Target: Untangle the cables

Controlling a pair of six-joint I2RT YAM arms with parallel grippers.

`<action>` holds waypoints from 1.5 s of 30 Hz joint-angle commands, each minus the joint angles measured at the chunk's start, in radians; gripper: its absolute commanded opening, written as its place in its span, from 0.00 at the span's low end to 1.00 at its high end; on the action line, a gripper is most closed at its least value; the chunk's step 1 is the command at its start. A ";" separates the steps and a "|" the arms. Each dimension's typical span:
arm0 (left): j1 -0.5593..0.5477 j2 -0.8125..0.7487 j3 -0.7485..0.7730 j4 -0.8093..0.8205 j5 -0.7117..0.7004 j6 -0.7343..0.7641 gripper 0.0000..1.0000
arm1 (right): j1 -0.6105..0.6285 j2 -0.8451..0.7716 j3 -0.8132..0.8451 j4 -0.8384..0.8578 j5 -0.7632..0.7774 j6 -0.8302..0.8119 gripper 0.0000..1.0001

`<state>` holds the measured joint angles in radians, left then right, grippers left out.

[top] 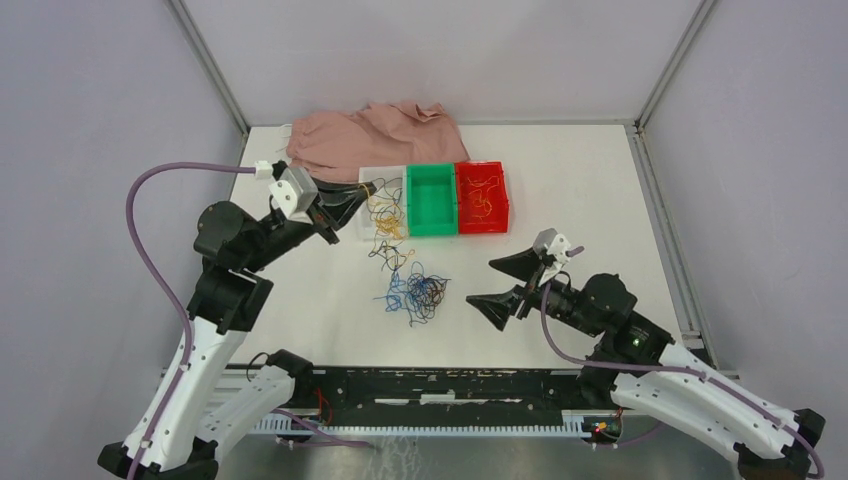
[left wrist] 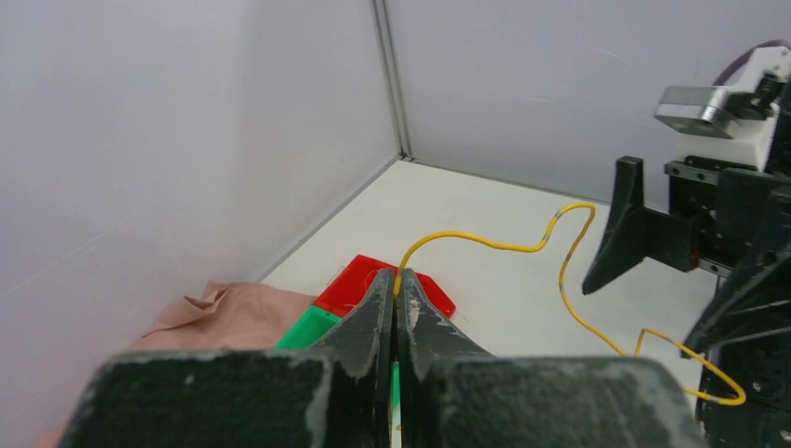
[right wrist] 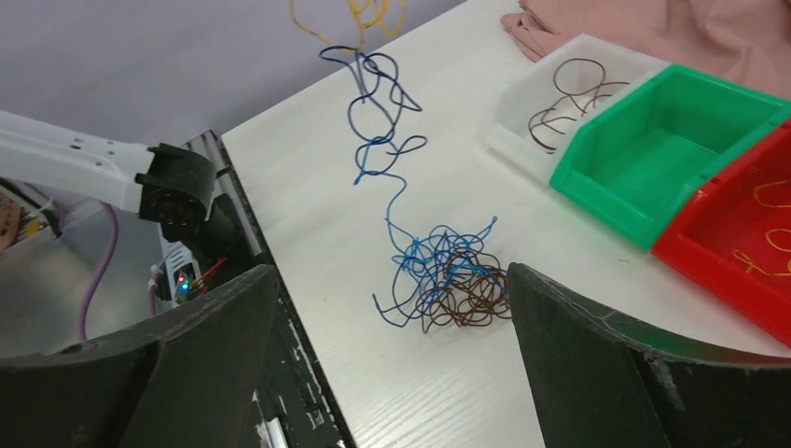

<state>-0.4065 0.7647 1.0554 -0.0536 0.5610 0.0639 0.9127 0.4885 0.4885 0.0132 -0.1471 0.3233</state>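
Evidently to peel it off the tangle (top: 415, 293), the left gripper (left wrist: 395, 280) pinched 1 yellow wire (left wrist: 485, 245) tight and high, while the right gripper (top: 484, 282) gaped wide, empty.

Quick count from the top view: three bins in a row, upper middle, namely one white bin (top: 383, 172), one green bin (top: 432, 200) and one red bin (top: 482, 228). One pink cloth (top: 370, 135) above them. Two grippers: left gripper (top: 365, 190) at centre left, right gripper (top: 482, 281) lower right. Cables come in three colours, blue, yellow-orange and dark brown. One main tangle (top: 418, 292) sits dead centre, and its strands are too knotted to count. Just one yellow cable (left wrist: 485, 245) shows in the left wrist view.
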 commanded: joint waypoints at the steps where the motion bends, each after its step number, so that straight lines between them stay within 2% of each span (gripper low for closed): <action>1: -0.002 -0.003 0.035 0.020 0.118 -0.062 0.03 | 0.003 0.116 0.142 0.014 0.099 -0.057 0.99; 9: -0.002 0.020 0.081 -0.076 0.321 -0.095 0.03 | 0.002 0.489 0.427 0.234 -0.136 -0.086 0.99; 13: -0.003 0.027 0.098 -0.094 0.361 -0.105 0.03 | 0.003 0.603 0.552 0.254 -0.259 -0.076 0.99; 19: -0.003 0.040 0.104 -0.094 0.379 -0.111 0.03 | 0.004 0.721 0.632 0.338 -0.414 -0.010 0.99; 25: -0.002 0.056 0.118 -0.095 0.392 -0.122 0.03 | 0.004 0.831 0.694 0.397 -0.445 0.032 0.98; 31: -0.003 0.063 0.149 -0.097 0.406 -0.134 0.03 | 0.006 0.923 0.734 0.394 -0.389 0.023 0.92; 45: -0.002 0.084 0.267 -0.089 0.427 -0.188 0.03 | 0.004 1.023 0.533 0.495 -0.210 0.020 0.78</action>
<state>-0.4065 0.8436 1.2621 -0.1776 0.9554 -0.0643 0.9146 1.4948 1.0592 0.4080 -0.4286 0.3355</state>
